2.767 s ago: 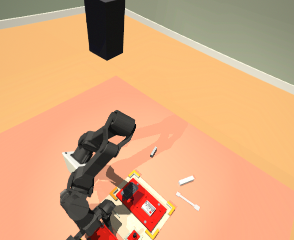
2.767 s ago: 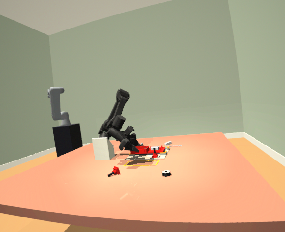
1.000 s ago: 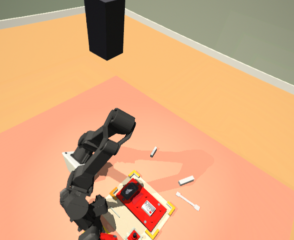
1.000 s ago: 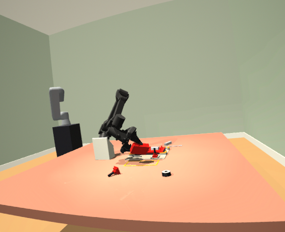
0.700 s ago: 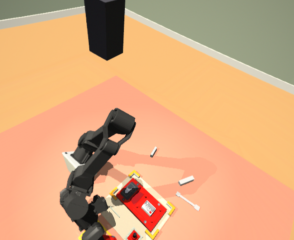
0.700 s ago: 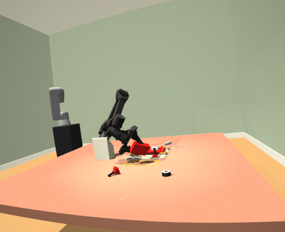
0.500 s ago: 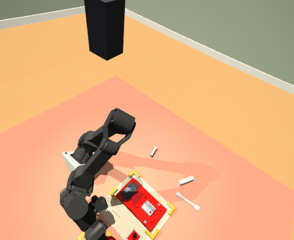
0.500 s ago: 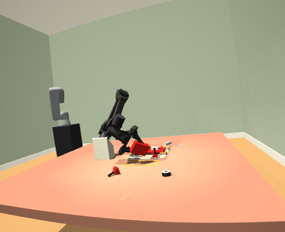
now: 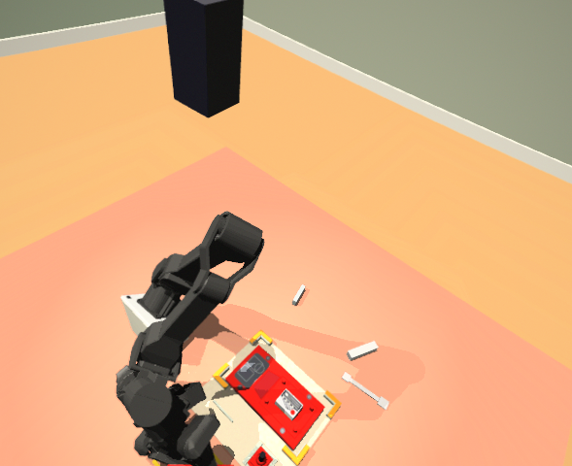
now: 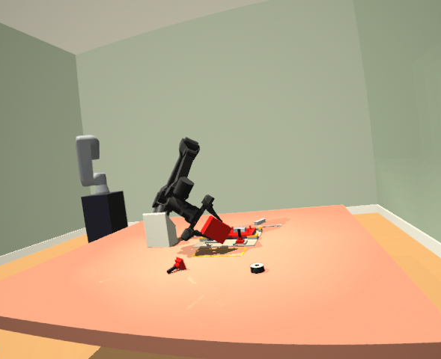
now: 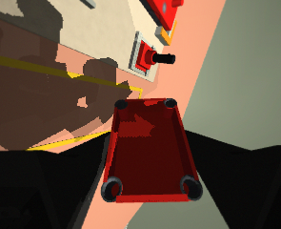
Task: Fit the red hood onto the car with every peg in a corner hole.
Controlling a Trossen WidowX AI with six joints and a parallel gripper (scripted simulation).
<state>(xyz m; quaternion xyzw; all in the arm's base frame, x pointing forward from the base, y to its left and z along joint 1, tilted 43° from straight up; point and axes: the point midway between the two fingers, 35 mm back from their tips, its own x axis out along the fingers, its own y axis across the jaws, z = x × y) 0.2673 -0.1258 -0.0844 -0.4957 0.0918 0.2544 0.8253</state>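
Note:
The red hood (image 10: 215, 229) (image 11: 147, 148) is held off the table and steeply tilted. Its hollow underside, with a round boss in each corner, faces the wrist camera. My gripper (image 10: 212, 226) (image 11: 147, 135) is shut on the hood, one black finger on each long side. In the top view the arm hides nearly all of the hood. The red chassis (image 9: 278, 371) (image 10: 247, 232) lies in the jig (image 9: 295, 454), which has yellow corners. The grey-white engine block (image 9: 289, 403) sits on its deck, with short red pegs around it. Only a chassis corner (image 11: 161, 14) shows in the wrist view.
A red base with a black stick (image 9: 261, 456) (image 10: 239, 238) (image 11: 147, 56) stands beside the chassis. A yellow outline (image 10: 220, 256) lies below the hood. A red-and-black part (image 10: 179, 264) and a wheel (image 10: 257, 268) lie nearer the exterior camera. White bars (image 9: 362, 350) (image 9: 298, 294) lie beyond the jig.

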